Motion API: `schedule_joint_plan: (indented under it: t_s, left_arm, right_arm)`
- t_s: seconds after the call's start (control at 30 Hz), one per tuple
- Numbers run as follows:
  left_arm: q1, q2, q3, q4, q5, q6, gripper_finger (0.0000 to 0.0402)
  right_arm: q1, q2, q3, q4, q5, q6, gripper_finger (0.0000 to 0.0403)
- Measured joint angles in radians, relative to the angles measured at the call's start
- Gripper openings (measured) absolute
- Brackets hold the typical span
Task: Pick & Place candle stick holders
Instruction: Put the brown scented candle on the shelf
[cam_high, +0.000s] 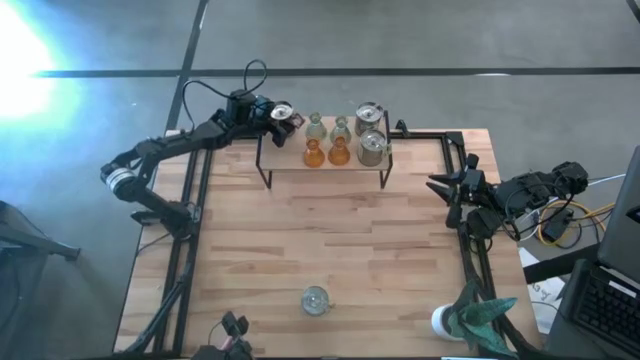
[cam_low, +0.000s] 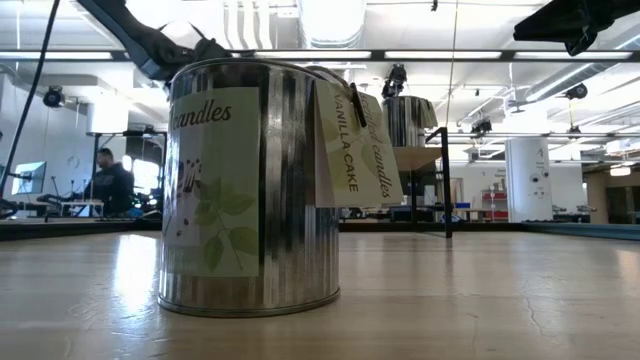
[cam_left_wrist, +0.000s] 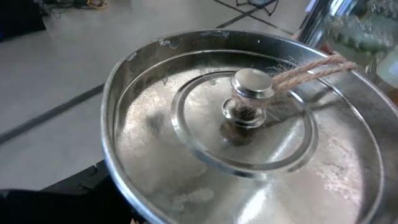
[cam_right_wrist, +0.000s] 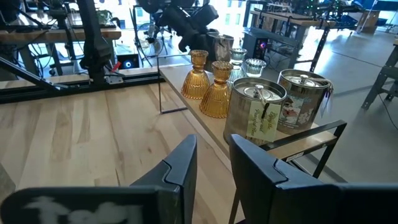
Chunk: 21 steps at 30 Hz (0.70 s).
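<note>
High view first: we see the left gripper (cam_high: 283, 113) at the left end of the shelf (cam_high: 270, 158), closed around a silver tin (cam_high: 283, 114) that sits at that end. That is the relation everything turns on. The tin stands upright, its long axis vertical, and the jaws straddle it from the side away from the other holders, spread wide to take its girth. We judge it gripped, though the fingertips themselves are hidden under the wrist. In the left wrist view we look almost straight down on the tin's lid (cam_left_wrist: 249, 130), with its small knob (cam_left_wrist: 250, 93) and a twine tie (cam_left_wrist: 311, 67) running off it.

Along the same shelf stand two green holders (cam_high: 327, 127), two amber holders (cam_high: 326, 152) in front of them, then two more tins (cam_high: 371, 135) at the right end. A fourth tin (cam_high: 315, 299) stands alone near the front edge of the table (cam_high: 400, 250); up close in the low view it shows ribbed metal, a leafy label and a vanilla cake tag (cam_low: 348, 150).

Our right gripper (cam_high: 440, 186) waits at the table's right edge, well apart from everything, its two dark fingers (cam_right_wrist: 180, 168) drawn nearly together on nothing. So the left arm is the nearer one by far.

The tins look rigid and smooth-sided, so we would expect a squeeze across the round wall to hold only if it stays level; the amber and green holders are glass, narrow-necked and flared at the foot, and look easier to knock over
</note>
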Motion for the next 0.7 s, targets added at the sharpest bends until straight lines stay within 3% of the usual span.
schedule_joint_plan:
  t_s: [0.7]
  left_arm:
    - [0.001,-0.002,-0.022,0.025,0.009,0.034,0.0364]
  right_arm:
    - [0.000,0.000,0.000,0.000,0.000,0.000,0.0064]
